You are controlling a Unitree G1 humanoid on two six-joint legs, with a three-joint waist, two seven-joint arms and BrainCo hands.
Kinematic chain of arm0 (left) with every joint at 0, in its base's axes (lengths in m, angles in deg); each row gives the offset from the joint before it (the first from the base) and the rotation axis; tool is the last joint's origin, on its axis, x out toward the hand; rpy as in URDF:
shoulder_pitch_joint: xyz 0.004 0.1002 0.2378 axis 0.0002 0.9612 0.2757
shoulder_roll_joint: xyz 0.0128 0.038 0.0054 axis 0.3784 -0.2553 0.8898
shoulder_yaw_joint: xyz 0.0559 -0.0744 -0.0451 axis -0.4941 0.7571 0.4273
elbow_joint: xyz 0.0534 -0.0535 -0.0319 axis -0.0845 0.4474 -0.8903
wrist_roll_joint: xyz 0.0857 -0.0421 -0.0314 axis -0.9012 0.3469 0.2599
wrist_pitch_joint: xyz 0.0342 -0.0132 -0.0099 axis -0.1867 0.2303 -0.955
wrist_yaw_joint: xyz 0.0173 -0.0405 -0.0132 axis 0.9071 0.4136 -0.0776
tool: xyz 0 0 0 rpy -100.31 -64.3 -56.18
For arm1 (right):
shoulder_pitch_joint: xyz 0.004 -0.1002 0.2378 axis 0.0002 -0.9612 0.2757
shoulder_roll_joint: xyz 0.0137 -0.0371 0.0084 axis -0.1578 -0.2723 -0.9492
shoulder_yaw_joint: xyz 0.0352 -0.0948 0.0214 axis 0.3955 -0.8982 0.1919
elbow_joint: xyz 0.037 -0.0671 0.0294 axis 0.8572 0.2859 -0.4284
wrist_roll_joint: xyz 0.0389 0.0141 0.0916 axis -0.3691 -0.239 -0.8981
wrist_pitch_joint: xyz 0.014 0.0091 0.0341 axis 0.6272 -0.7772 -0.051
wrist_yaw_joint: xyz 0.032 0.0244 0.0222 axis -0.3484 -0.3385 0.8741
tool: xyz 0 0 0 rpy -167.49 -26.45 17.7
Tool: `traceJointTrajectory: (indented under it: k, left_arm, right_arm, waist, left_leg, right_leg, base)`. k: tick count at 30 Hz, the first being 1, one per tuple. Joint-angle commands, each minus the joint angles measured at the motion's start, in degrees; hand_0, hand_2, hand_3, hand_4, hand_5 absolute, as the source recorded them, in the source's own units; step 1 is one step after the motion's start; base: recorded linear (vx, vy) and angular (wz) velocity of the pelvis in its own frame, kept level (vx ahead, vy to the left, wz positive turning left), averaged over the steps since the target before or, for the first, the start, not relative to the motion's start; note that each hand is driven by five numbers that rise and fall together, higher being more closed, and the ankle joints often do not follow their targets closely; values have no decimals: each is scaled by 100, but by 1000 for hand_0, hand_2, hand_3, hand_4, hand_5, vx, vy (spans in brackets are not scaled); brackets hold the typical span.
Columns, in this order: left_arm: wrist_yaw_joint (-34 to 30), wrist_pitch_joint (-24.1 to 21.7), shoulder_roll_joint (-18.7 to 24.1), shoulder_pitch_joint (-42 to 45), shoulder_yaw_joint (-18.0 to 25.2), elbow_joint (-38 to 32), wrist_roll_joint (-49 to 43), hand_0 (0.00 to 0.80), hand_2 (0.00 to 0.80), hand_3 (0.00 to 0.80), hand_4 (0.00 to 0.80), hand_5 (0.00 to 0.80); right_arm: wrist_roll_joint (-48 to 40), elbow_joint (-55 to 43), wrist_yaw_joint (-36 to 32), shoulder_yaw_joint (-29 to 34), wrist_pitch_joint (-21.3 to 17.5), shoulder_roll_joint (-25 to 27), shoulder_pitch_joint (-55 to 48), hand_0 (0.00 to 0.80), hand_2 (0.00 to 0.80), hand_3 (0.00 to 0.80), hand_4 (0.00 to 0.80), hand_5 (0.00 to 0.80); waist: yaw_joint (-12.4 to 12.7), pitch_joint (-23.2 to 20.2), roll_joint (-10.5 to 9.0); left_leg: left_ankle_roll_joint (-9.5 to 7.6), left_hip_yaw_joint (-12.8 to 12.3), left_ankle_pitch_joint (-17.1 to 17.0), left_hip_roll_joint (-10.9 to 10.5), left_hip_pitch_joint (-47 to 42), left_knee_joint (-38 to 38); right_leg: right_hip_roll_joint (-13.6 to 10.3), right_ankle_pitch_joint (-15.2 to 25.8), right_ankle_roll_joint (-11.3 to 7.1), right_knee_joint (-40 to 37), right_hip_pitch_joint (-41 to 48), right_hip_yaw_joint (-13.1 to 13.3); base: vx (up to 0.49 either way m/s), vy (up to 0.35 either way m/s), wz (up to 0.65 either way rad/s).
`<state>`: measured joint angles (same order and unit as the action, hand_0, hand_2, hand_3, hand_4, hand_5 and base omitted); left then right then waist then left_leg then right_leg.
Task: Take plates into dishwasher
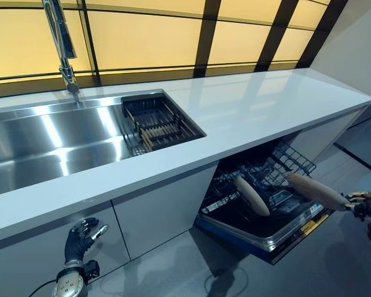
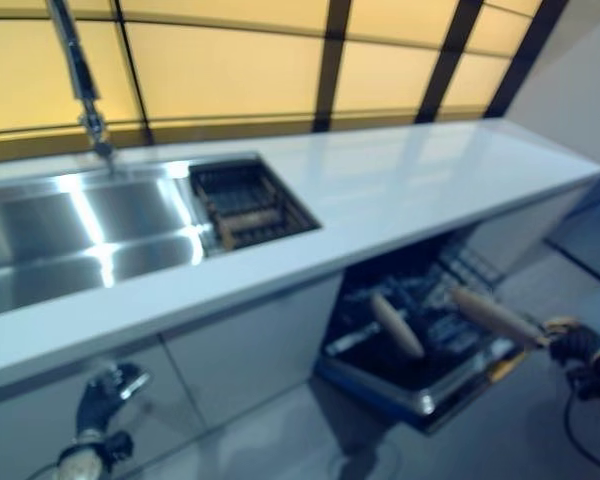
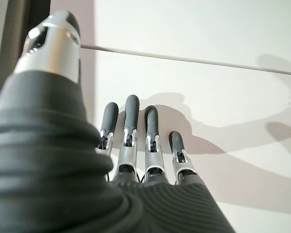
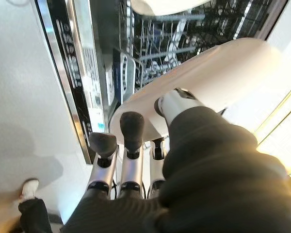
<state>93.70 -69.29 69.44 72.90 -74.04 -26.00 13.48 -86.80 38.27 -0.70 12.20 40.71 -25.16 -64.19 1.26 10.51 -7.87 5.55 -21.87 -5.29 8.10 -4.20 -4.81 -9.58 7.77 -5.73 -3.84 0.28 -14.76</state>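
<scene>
Right hand (image 4: 136, 160) gripping plate (image 1: 315, 190) – above dishwasher rack (image 1: 260, 185)

A cream plate (image 1: 313, 189) was held tilted by its edge over the open dishwasher (image 1: 260, 230). A second plate (image 1: 252, 195) stood tilted on its edge in the lower rack (image 1: 278, 170).
</scene>
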Motion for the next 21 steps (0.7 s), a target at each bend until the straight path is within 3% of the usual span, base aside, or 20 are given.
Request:
traceJointTrajectory:
  k: [1,12,21]
  left_arm:
    - [-73,-484,85,-1032,-5,-458,-253,0,0,0,0,0]
    - [-105,-621,114,-1156,-122,-534,-276,0,0,0,0,0]
    - [-155,-836,150,-1139,-174,-729,-86,0,0,0,0,0]
  right_arm:
    - [-308,-263,252,-328,-83,291,776,800,800,800,800,800]
    - [-438,-339,568,-585,114,98,1212,800,800,800,800,800]
    - [-660,-360,1055,-577,153,-71,1519,800,800,800,800,800]
  waist:
    - [109,102,249]
    - [173,249,396]
    - [264,465,639]
  left_leg:
    - [-251,541,5,100,215,37]
    - [-162,665,-102,85,413,23]
    - [-90,830,-201,52,632,23]
  right_leg:
    - [-429,-169,-436,769,-30,-222]
    - [-345,-240,-320,684,-77,-300]
    - [-267,-345,-190,673,-135,-357]
  base:
    - [-39,-46,1]
    - [-54,-48,7]
    - [-60,-44,4]
